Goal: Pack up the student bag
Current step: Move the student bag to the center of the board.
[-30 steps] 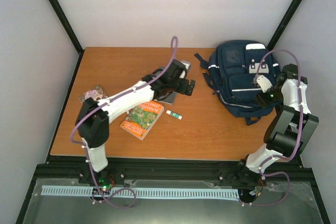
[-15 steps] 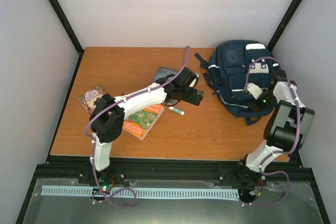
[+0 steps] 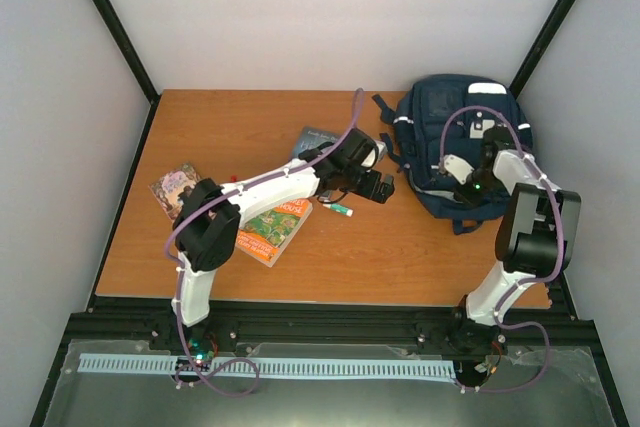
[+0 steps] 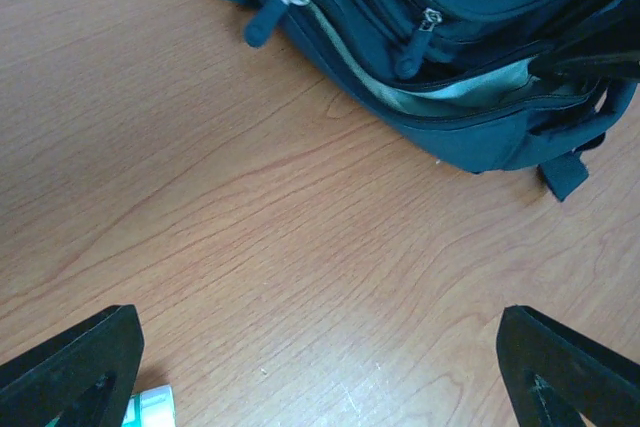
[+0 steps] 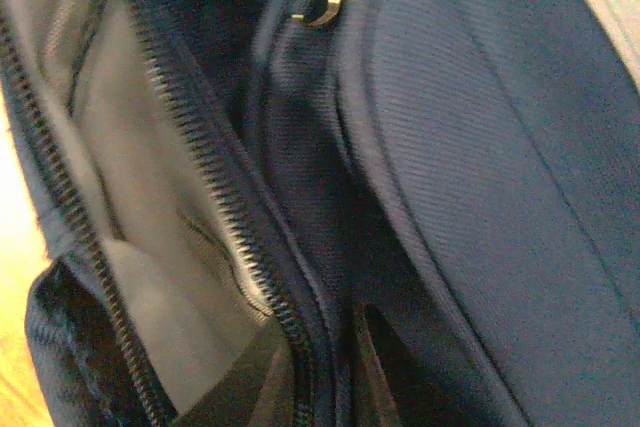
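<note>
Right end effector (image 5: 318, 332): nearly clenched, grasping the zip edge of the student bag (image 5: 480, 147). The zip teeth run straight between the two fingers. There is grey lining left of the zip and a metal slider at the top of the wrist view. From above, the right end effector (image 3: 457, 169) sits over the middle of the bag. A second ago it was at the bag's right flank, so the arm has swung inward and its elbow now stands close beside the bag.

Left end effector (image 4: 315, 322): released, spread wide, nothing in it, hovering over bare table (image 4: 300, 197) just left of the bag's near edge. The glue stick (image 4: 150, 409) shows in the lower-left corner of the wrist view; can't tell if it touches the finger. A second ago this end effector (image 3: 385, 190) was further back-left, over a dark booklet (image 3: 315, 137) that is now partly uncovered.

Student bag (image 3: 430, 112): lying flat at the far right corner of the table (image 3: 230, 127), front pocket up. The zip on the side facing the left arm gapes, pale lining showing (image 4: 470, 97). Roughly the same spot as before.

Glue stick (image 3: 340, 209) is a touch further back-right than a second ago. Orange-green book (image 3: 272, 229) and patterned card (image 3: 173, 185) are unmoved.
</note>
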Tool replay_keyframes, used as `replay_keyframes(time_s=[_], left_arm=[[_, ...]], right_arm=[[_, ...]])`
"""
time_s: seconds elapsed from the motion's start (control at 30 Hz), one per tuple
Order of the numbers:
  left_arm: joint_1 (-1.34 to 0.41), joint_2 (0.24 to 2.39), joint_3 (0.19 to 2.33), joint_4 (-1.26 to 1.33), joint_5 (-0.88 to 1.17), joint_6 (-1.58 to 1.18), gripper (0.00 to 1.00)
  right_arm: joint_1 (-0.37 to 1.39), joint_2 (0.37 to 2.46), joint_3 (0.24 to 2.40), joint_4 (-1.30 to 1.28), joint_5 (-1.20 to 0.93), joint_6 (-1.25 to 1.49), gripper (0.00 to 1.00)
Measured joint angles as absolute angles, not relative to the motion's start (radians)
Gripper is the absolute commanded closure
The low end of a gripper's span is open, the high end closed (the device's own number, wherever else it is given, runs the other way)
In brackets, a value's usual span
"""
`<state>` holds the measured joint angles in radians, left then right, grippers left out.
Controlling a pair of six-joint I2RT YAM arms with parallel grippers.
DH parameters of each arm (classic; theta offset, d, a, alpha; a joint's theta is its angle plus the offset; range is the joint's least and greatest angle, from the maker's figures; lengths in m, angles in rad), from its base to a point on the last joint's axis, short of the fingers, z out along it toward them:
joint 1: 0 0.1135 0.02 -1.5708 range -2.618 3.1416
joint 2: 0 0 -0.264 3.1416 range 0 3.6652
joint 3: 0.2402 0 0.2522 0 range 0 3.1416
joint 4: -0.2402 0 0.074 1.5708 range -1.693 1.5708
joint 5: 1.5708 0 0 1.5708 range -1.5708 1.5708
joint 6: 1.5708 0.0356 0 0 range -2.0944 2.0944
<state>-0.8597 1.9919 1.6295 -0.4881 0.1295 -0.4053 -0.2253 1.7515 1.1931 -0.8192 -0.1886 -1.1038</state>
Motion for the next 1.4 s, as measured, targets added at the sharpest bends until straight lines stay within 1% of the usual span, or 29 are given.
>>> replay_keyframes(time_s=[0.1,0.23,0.53,0.73,0.8,0.83,0.87,0.9,0.93,0.97,1.03,1.1,1.17,1.27,1.4], left_arm=[[-0.860,2.009,1.629,-0.476,0.128,-0.424,0.01],[-0.860,2.038,1.629,-0.468,0.118,-0.467,0.01],[-0.817,2.086,1.597,-0.432,0.154,-0.645,0.03],[-0.757,2.088,1.551,-0.418,0.171,-0.689,0.00],[-0.746,2.088,1.551,-0.416,0.170,-0.686,0.00],[-0.744,2.088,1.551,-0.416,0.168,-0.682,0.00],[-0.744,2.088,1.551,-0.419,0.168,-0.675,0.00],[-0.744,2.088,1.551,-0.422,0.168,-0.661,0.00],[-0.744,2.088,1.553,-0.427,0.167,-0.649,0.00],[-0.744,2.088,1.560,-0.437,0.165,-0.633,0.00],[-0.744,2.088,1.576,-0.463,0.157,-0.600,0.00],[-0.741,2.082,1.591,-0.487,0.141,-0.567,0.00],[-0.731,2.067,1.599,-0.511,0.120,-0.539,0.00],[-0.699,2.038,1.604,-0.552,0.084,-0.514,0.00],[-0.616,2.012,1.616,-0.595,0.059,-0.490,0.00]], right_arm=[[-0.168,1.748,1.182,-0.798,-0.195,-1.087,0.93],[-0.088,1.704,1.141,-0.763,-0.197,-1.067,0.95],[0.102,1.505,1.016,-0.768,-0.214,-1.044,0.96],[0.138,1.367,0.889,-0.827,-0.213,-1.090,0.94],[0.138,1.341,0.855,-0.849,-0.202,-1.107,0.89],[0.138,1.328,0.841,-0.863,-0.197,-1.115,0.84],[0.138,1.316,0.833,-0.877,-0.195,-1.121,0.77],[0.138,1.306,0.831,-0.896,-0.195,-1.129,0.66],[0.138,1.298,0.833,-0.908,-0.199,-1.126,0.57],[0.138,1.294,0.844,-0.934,-0.211,-1.134,0.51],[0.139,1.293,0.883,-0.986,-0.243,-1.126,0.42],[0.140,1.293,0.956,-1.043,-0.293,-1.114,0.37],[0.140,1.293,1.050,-1.079,-0.351,-1.087,0.35],[0.140,1.294,1.163,-1.072,-0.443,-1.012,0.35],[0.140,1.337,1.238,-1.013,-0.548,-0.844,0.35]])
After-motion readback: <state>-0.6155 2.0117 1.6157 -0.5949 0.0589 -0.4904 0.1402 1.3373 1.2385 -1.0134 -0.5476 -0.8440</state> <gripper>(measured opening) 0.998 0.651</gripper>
